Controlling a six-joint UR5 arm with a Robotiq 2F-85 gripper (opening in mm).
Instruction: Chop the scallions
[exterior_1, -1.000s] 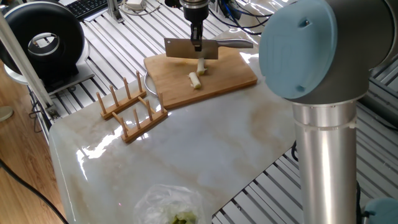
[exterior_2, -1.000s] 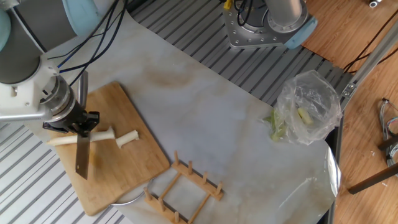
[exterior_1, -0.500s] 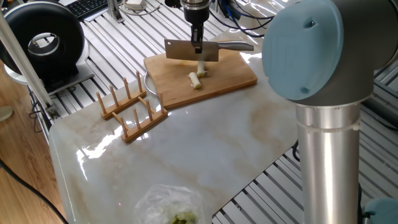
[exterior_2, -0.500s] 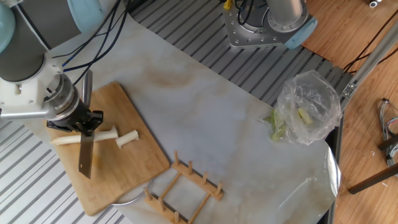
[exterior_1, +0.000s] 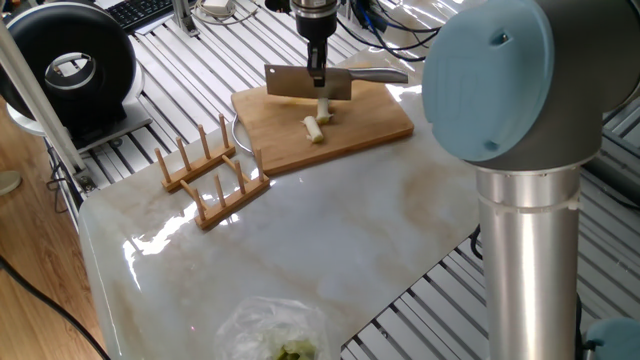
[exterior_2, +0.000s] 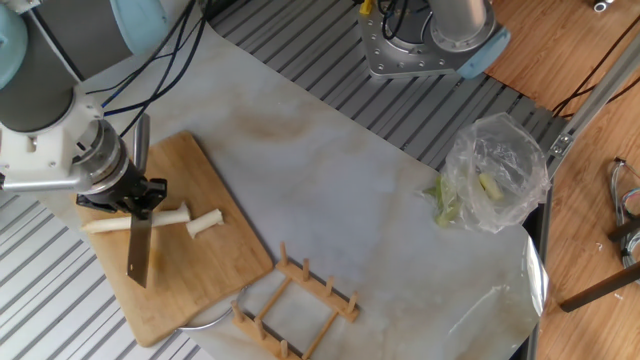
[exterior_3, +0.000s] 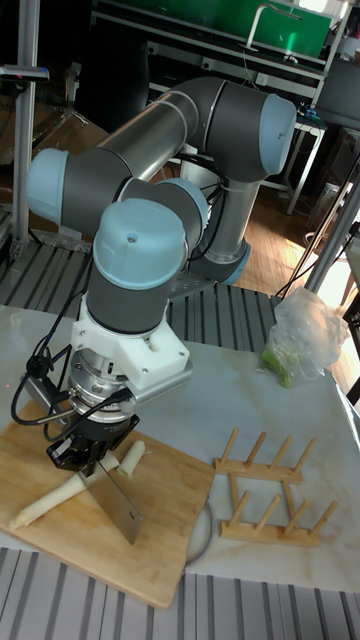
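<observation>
There, the claw pinched the cleaver, blade edge down across the long scallions stalk directly beneath it on the cutting board. A cut stub lay just beside the blade. No readable writing showed.

- We find no readable text, label, brand, number or sign in any of the three views.
</observation>
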